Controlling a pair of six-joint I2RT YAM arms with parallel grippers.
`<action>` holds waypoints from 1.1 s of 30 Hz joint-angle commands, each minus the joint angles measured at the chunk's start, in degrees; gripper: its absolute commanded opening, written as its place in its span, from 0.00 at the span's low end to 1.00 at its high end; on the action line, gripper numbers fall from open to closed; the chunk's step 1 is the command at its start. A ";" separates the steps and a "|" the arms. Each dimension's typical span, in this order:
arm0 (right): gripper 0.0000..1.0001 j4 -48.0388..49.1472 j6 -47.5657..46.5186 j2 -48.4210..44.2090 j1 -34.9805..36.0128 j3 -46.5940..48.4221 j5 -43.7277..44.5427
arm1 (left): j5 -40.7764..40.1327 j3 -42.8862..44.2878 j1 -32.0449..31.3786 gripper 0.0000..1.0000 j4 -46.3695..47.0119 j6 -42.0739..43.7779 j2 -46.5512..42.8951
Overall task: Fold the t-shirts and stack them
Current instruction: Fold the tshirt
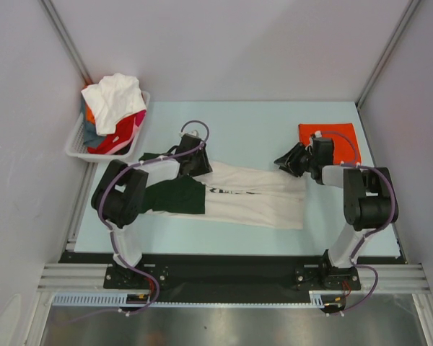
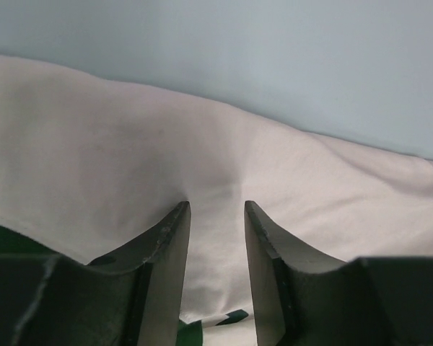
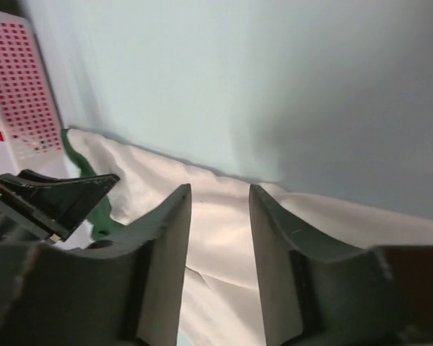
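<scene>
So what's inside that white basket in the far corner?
The basket holds a heap of crumpled shirts: a white shirt on top, a red and pink one beneath, orange cloth and bluish cloth at the side. Whatever lies deeper is covered by these.

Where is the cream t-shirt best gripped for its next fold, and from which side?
Probably the hem end of the cream t-shirt, from the right: it lies as a long flat band, that short edge free to carry toward the green sleeves.
</scene>
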 commanded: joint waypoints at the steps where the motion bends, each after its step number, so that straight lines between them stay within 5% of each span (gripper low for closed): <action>1: 0.46 -10.69 -8.03 -6.72 1.73 4.32 10.56 | -4.39 2.41 0.33 0.42 -4.06 2.98 -3.44; 15: 0.45 -27.48 -16.39 -11.05 2.70 6.43 32.26 | -8.09 14.27 0.25 0.43 -11.01 5.97 4.46; 33: 0.43 -30.31 -17.62 -3.49 3.84 8.72 39.32 | -8.70 19.37 0.25 0.42 -13.57 7.11 12.12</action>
